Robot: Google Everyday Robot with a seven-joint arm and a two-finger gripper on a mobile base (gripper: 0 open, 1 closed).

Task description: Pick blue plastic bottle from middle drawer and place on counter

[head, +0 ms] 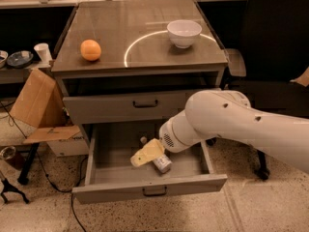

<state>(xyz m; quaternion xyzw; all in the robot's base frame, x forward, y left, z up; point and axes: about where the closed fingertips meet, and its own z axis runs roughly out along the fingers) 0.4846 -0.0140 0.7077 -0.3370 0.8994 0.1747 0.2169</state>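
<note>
Clear plastic, white-capped, the bottle (162,164) is seen lying flat near the middle of the open drawer (149,183), cap toward 11 o'clock, base toward 5 o'clock. Its mid-section is hidden by the gripper (141,157), which is held low across it. Whether the gripper is apart or clamped on the bottle cannot be told. A smooth, round bottle is likely to roll aside or be squeezed out if it is taken off-centre. On lifting, the upper drawer (140,105) at 12 o'clock could be struck. On the counter (145,13), 1 bowl (184,33) at 1 o'clock and 1 orange (91,50) at 11 o'clock could be knocked.
</note>
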